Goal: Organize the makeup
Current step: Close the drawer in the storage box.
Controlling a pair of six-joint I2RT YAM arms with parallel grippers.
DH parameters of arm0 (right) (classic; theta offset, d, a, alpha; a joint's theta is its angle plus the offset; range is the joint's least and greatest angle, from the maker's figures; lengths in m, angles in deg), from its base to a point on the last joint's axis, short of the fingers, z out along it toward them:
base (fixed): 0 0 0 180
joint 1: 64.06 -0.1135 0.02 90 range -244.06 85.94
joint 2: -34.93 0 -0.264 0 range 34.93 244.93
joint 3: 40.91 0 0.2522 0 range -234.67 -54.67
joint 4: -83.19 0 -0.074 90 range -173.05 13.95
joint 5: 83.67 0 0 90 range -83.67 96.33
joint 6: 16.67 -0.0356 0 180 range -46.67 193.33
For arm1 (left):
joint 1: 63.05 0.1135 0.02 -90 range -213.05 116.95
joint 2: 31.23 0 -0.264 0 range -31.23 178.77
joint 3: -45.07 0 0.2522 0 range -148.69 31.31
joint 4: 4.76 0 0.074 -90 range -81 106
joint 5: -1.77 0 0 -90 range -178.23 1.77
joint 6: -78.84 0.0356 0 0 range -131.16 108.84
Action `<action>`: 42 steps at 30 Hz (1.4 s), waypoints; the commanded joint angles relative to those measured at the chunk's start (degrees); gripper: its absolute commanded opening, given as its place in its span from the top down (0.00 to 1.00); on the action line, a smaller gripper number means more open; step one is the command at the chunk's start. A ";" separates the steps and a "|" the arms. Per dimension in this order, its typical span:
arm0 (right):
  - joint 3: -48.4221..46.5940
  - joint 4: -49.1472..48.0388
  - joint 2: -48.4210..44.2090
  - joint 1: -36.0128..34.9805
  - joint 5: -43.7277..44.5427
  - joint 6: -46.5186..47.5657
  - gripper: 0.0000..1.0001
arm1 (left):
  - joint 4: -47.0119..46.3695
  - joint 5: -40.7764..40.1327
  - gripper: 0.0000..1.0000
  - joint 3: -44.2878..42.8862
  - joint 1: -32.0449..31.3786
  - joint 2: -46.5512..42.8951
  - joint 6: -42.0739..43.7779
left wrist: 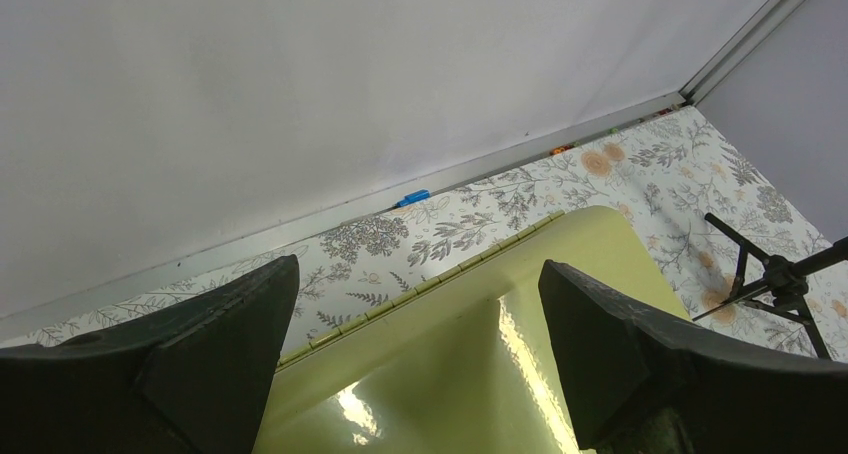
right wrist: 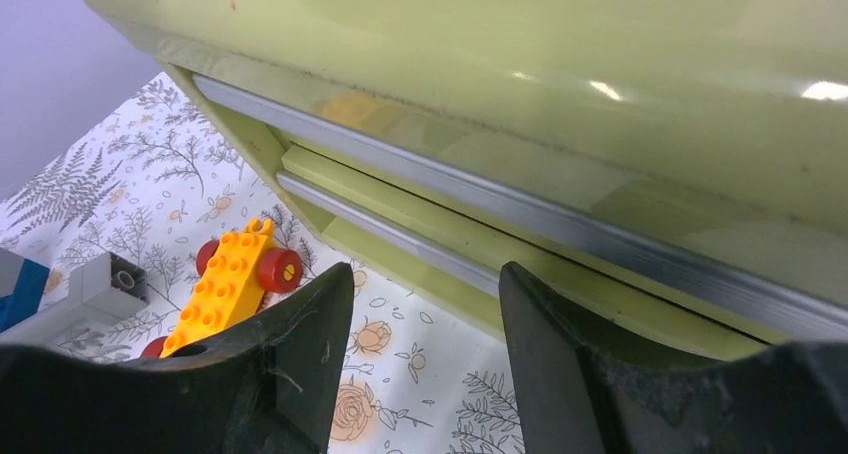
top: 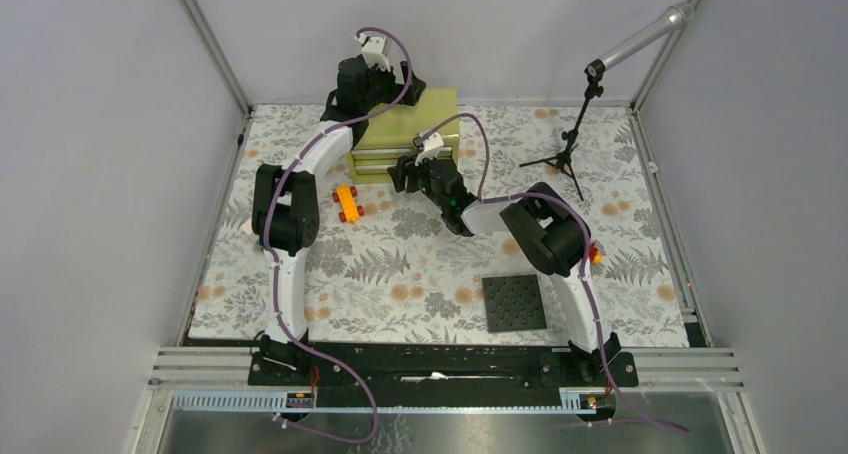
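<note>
No makeup shows in any view. A pale green drawer box (top: 415, 124) stands at the back centre of the table. My left gripper (top: 392, 86) hovers over its lid (left wrist: 480, 334), open and empty (left wrist: 418, 274). My right gripper (top: 402, 172) is low in front of the box, open and empty (right wrist: 425, 279), facing the drawer fronts with silver handles (right wrist: 420, 239). Both drawers look pushed in. What is inside the box is hidden.
An orange toy car (top: 347, 203) sits just left of my right gripper, also in the right wrist view (right wrist: 225, 286). A dark studded square plate (top: 514, 303) lies near front right. A black tripod stand (top: 565, 154) is right of the box. A grey block (right wrist: 100, 284) lies by the car.
</note>
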 commanded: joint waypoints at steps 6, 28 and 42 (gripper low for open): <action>8.19 -7.12 -5.02 0.60 -6.21 -8.54 0.39 | 9.14 0.43 0.03 -0.16 0.34 3.51 -1.18; 1.04 -5.21 0.26 4.61 0.59 -11.78 0.37 | 9.64 0.25 0.03 -0.15 0.35 3.51 -0.75; 13.44 -2.90 -13.65 4.35 -17.18 22.33 0.42 | 10.65 0.08 0.03 -1.21 0.37 4.22 -0.12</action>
